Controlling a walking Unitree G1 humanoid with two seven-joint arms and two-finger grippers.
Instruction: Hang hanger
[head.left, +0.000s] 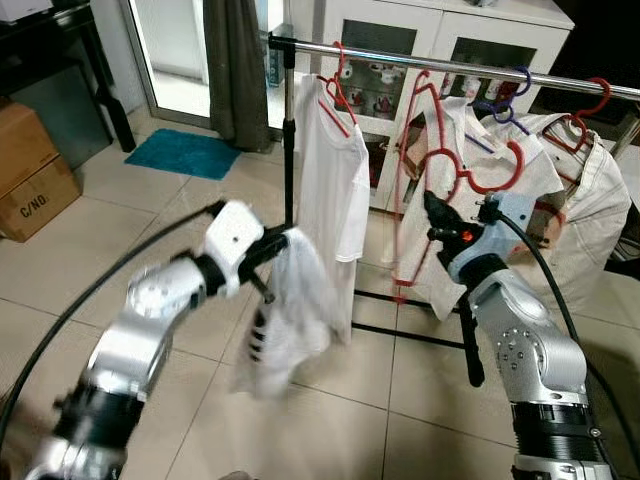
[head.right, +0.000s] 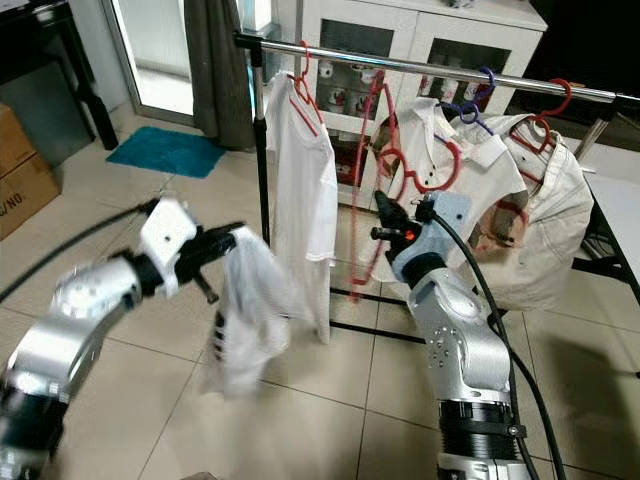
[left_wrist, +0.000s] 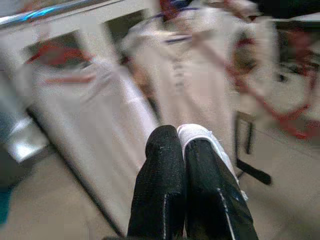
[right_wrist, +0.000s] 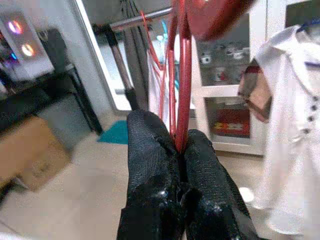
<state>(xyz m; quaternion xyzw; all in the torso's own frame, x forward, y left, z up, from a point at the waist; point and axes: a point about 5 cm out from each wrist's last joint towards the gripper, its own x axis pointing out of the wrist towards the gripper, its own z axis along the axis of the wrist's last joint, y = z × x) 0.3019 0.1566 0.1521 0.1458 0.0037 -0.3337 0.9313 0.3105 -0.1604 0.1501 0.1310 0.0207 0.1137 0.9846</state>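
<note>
My left gripper (head.left: 272, 250) is shut on a corner of a limp white garment (head.left: 290, 320), which hangs down in front of the rack. White cloth (left_wrist: 200, 134) shows between the black fingers in the left wrist view. My right gripper (head.left: 433, 213) is shut on a bare red hanger (head.left: 405, 190), held tilted below the silver rail (head.left: 400, 55); its hook (head.left: 495, 180) curls beside my wrist. The red wire (right_wrist: 182, 100) runs up from between the fingers in the right wrist view.
A white T-shirt (head.left: 330, 170) hangs on a red hanger at the rail's left end. More shirts (head.left: 585, 200) crowd its right end. Behind stand a white cabinet (head.left: 440, 40) and a curtain (head.left: 235, 70). A cardboard box (head.left: 30, 180) and teal mat (head.left: 185, 152) lie on the floor.
</note>
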